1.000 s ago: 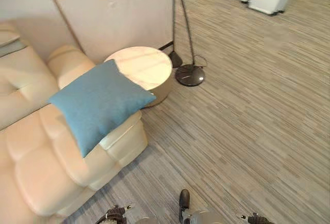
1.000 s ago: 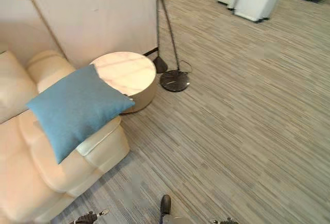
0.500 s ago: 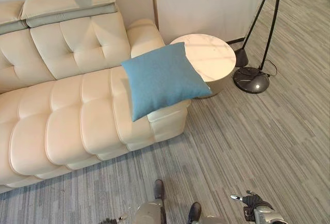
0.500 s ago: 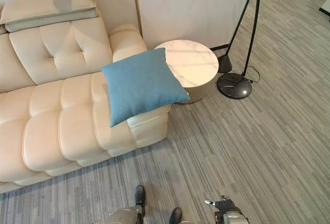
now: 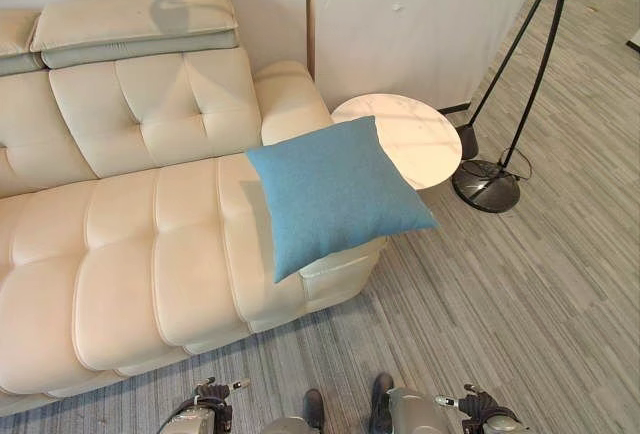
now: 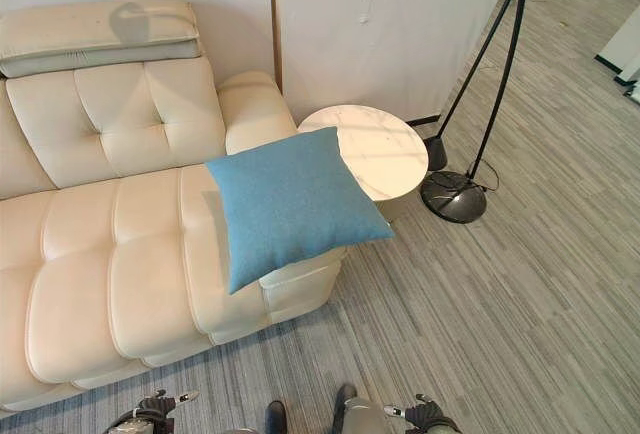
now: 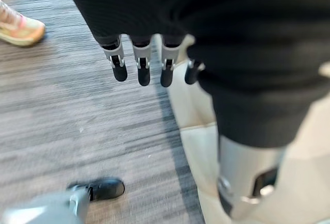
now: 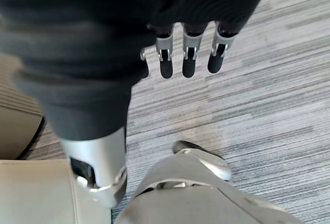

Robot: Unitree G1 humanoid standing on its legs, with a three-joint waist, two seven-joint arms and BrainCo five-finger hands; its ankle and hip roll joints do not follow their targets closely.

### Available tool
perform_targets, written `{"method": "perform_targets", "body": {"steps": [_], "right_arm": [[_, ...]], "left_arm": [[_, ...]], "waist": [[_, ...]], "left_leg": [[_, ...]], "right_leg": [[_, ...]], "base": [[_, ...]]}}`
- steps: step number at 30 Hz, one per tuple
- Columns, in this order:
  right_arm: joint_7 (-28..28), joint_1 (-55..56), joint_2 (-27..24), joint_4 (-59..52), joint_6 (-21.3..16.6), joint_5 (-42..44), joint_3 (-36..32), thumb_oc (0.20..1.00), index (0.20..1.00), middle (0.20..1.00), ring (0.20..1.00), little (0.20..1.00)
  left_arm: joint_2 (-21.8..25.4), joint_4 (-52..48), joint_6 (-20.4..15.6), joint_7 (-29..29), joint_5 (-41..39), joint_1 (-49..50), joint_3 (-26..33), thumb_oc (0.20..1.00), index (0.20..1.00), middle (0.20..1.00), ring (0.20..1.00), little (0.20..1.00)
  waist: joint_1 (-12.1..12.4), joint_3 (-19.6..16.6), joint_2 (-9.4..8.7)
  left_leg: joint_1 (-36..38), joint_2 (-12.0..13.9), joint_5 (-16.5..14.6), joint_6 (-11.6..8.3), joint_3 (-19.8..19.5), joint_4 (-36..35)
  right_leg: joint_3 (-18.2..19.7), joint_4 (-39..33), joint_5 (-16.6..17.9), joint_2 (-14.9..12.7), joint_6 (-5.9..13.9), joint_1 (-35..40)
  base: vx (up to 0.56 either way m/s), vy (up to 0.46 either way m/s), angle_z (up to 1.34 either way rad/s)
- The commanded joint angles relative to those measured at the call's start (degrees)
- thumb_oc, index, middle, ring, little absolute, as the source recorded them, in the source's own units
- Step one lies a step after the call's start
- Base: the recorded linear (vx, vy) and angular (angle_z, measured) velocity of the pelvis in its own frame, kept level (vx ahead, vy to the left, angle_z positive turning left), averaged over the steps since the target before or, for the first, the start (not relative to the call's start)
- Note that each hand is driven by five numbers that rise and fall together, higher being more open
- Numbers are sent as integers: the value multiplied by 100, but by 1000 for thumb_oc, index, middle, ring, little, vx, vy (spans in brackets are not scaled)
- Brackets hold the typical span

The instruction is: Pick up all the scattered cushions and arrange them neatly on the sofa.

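A blue square cushion (image 5: 335, 192) lies tilted on the right end of the cream sofa (image 5: 130, 254), one corner hanging past the seat's edge towards the side table. My left hand (image 7: 143, 66) hangs low over the carpet by the sofa's front, fingers straight, holding nothing. It shows at the bottom of the left eye view as well (image 5: 203, 412). My right hand (image 8: 188, 53) hangs over the striped carpet, fingers straight and empty, and appears low in the left eye view too (image 5: 482, 412). Both hands are well short of the cushion.
A round marble-topped side table (image 5: 408, 137) stands against the sofa's right arm. A black floor lamp's base (image 5: 487, 185) sits just right of it, poles rising beside a pale wall panel (image 5: 420, 14). A person's shoe (image 7: 18, 28) rests on the carpet behind my left hand.
The whole picture has swung from the side table and floor round to the sofa, so the camera moved. The cushion keeps its place on the sofa. Both hands still hang low.
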Motion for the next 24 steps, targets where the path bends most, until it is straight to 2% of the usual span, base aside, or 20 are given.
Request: {"method": "perform_targets", "body": {"steps": [1,3,6,8,10,11,13,15,16,18,19,20,21,22,23,24], "right_arm": [[-70,-88,-159,81,-7,92,-62,1000,1000,1000,1000,1000],[-53,-98,-154,106,3,61,-60,1000,1000,1000,1000,1000],[-34,-43,-154,137,-18,57,-37,1000,1000,1000,1000,1000],[-6,5,-232,212,-23,47,-9,1000,1000,1000,1000,1000],[2,30,-292,231,-40,95,-15,1000,1000,1000,1000,1000],[-1,19,-311,253,-42,136,-4,1000,1000,1000,1000,1000],[10,16,-351,239,-46,158,4,1000,1000,1000,1000,1000],[11,13,-434,86,-75,223,-9,1000,1000,1000,1000,1000],[4,7,-449,99,-71,230,-26,1000,1000,1000,1000,1000],[2,-14,-461,127,-57,225,-28,1000,1000,1000,1000,1000],[-9,-34,-484,158,-23,242,-52,1000,1000,1000,1000,1000],[-16,-29,-485,165,-14,242,-63,1000,1000,1000,1000,1000],[-37,-18,-486,133,-19,251,-76,1000,1000,1000,1000,1000],[-55,9,-493,99,-19,254,-88,1000,1000,1000,1000,1000],[-79,20,-497,96,-31,255,-92,1000,1000,1000,1000,1000],[-84,8,-502,108,-23,248,-77,1000,1000,1000,1000,1000]], "left_arm": [[67,72,-81,27,277,51,-50,1000,1000,1000,1000,1000],[56,103,-101,8,271,31,-36,1000,1000,1000,1000,1000],[-7,192,-100,-21,283,47,-53,1000,1000,1000,1000,1000],[-135,230,-103,-69,71,147,-12,1000,1000,1000,1000,1000],[-210,212,-112,-94,-99,185,3,1000,1000,1000,1000,1000],[-243,249,-103,-114,-149,169,5,1000,1000,1000,1000,1000],[-270,260,-113,-136,-257,174,18,1000,1000,1000,1000,1000],[-292,167,-137,-137,-334,138,-54,1000,1000,1000,1000,1000],[-291,152,-127,-135,-335,113,-73,1000,1000,1000,1000,1000],[-296,95,-135,-140,-349,104,-109,1000,1000,1000,1000,1000],[-309,73,-97,-159,-299,110,-142,1000,1000,1000,1000,1000],[-317,77,-81,-162,-273,118,-154,1000,1000,1000,1000,1000],[-320,79,-66,-145,-231,120,-182,1000,1000,1000,1000,1000],[-335,92,-48,-136,-192,111,-208,1000,1000,1000,1000,1000],[-342,86,-44,-121,-161,97,-230,1000,1000,1000,1000,1000],[-335,100,-42,-122,-156,80,-227,1000,1000,1000,1000,1000]], "waist": [[-88,58,42],[-110,61,29],[-159,-16,2],[-226,-191,61],[-267,-200,90],[-296,-200,86],[-293,-136,68],[-248,21,28],[-256,49,18],[-269,56,14],[-281,36,34],[-302,7,63],[-335,-22,107],[-376,-52,177],[-402,-53,205],[-373,-48,209]], "left_leg": [[-135,130,-324,-283,-104,-41],[-55,121,-385,-324,-174,-41],[74,126,-498,-367,-262,-41],[200,323,-566,-478,-391,13],[90,412,-650,-538,-439,344],[-26,462,-720,-613,-404,703],[-326,486,-601,-717,-399,1565],[-810,383,-431,-727,-435,2514],[-932,386,-450,-708,-381,2680],[-995,411,-502,-663,-250,2634],[-992,342,-646,-571,-41,1936],[-893,346,-543,-569,19,1472],[-867,362,-308,-605,61,999],[-903,394,74,-676,133,496],[-995,401,250,-723,182,147],[-1022,379,331,-754,65,88]], "right_leg": [[234,-1044,845,150,63,259],[174,-1230,972,156,118,203],[289,-1247,995,190,69,368],[201,-1246,942,302,-41,594],[114,-1221,813,343,-115,707],[58,-1214,709,355,-174,800],[-34,-1247,579,365,-287,1043],[-144,-1247,520,340,-398,1202],[-187,-1247,471,342,-425,1247],[-241,-1247,408,334,-452,1297],[-376,-1247,336,288,-426,1383],[-420,-1247,328,301,-410,1397],[-484,-1247,311,335,-411,1395],[-583,-1247,284,385,-429,1420],[-679,-1247,224,401,-453,1469],[-695,-1247,191,421,-468,1530]], "base": [[186,-175,24],[265,-241,35],[239,-211,42],[434,-440,7],[255,-334,18],[234,-347,35],[175,-287,31],[90,-231,24],[84,-194,22],[96,-98,22],[139,-27,32],[184,-26,44],[138,18,48],[131,32,65],[144,50,76],[168,65,73]]}}
